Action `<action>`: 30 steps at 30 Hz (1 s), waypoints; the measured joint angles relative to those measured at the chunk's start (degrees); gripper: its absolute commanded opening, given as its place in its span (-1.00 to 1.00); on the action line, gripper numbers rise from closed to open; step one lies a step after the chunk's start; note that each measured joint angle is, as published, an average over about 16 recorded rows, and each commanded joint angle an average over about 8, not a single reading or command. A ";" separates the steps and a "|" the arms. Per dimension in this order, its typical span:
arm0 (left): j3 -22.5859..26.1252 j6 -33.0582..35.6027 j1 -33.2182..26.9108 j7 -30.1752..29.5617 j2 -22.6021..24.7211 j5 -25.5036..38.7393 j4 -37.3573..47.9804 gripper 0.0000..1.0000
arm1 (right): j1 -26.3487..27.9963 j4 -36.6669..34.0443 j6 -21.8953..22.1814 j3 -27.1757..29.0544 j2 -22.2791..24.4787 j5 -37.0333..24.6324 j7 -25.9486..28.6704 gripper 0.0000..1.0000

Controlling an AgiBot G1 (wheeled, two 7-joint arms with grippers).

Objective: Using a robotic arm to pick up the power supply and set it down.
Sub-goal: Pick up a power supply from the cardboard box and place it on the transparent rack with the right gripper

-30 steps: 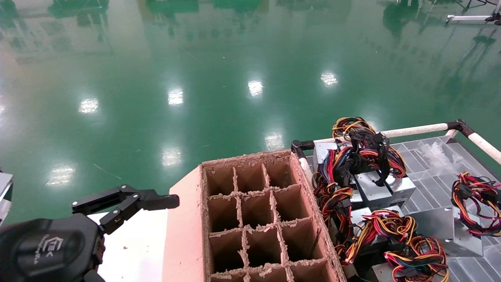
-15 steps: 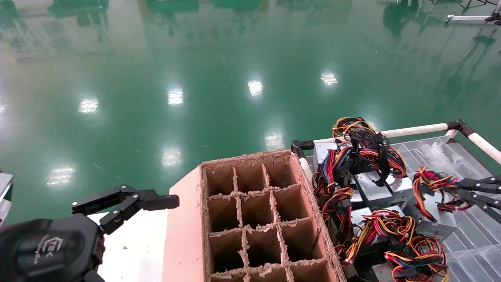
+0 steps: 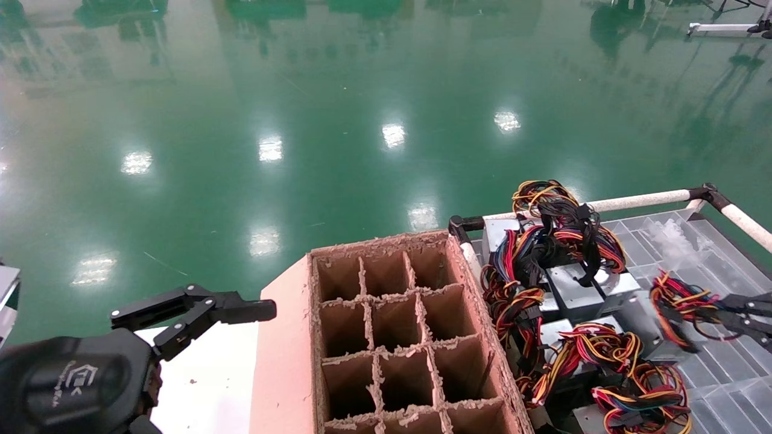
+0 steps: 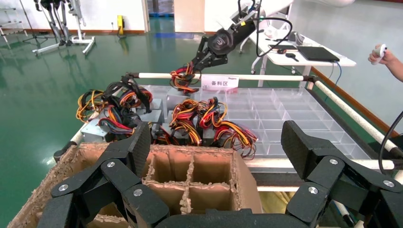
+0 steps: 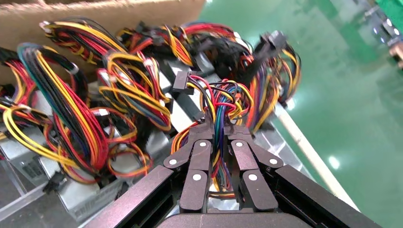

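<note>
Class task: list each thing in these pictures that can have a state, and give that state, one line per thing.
Right gripper: shut on the cable bundle of a grey metal power supply.
Left gripper: open, holding nothing, beside the box.
Brown cardboard divider box: visible cells empty.
Other grey power supplies: lying on the clear tray.

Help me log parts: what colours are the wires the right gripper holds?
Red, yellow, orange, black, blue and green wires, shown best in the right wrist view, in the right gripper.

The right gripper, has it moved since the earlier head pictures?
Yes. The right gripper, shut on a cable bundle, entered from the right edge and is now over the clear tray.
</note>
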 measured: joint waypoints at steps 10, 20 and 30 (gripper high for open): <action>0.01 0.00 0.00 0.00 0.00 0.00 0.00 1.00 | 1.63 -6.34 5.74 -1.35 0.13 -1.21 -1.36 -1.00; 0.01 0.00 0.00 0.00 0.00 -0.01 0.00 1.00 | 4.75 -9.97 14.86 -2.23 -1.46 -3.31 -2.59 -1.00; 0.02 -0.01 0.00 0.01 -0.01 -0.01 0.00 1.00 | 7.57 -11.06 18.09 -3.08 -3.02 -4.84 -3.09 -1.00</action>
